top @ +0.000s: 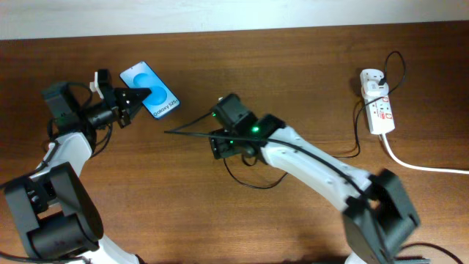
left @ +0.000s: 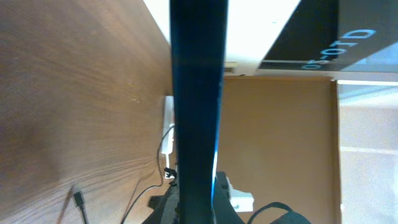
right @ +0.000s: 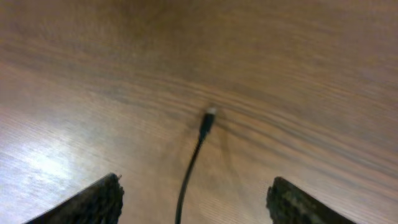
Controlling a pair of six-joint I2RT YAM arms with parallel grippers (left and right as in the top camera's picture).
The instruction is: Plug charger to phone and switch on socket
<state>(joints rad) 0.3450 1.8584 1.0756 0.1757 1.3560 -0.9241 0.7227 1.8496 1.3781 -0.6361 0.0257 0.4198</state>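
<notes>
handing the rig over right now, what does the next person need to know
Left gripper: shut on the phone, at the left of the table.
Right gripper: open, above the plug tip of the charger, which lies loose on the wood, not gripped.
Socket: far right, no gripper near it; its switch is too small to read.
Done: phone gripped.
Left: grasp the plug tip, insert it into the phone, switch on the socket.
</notes>
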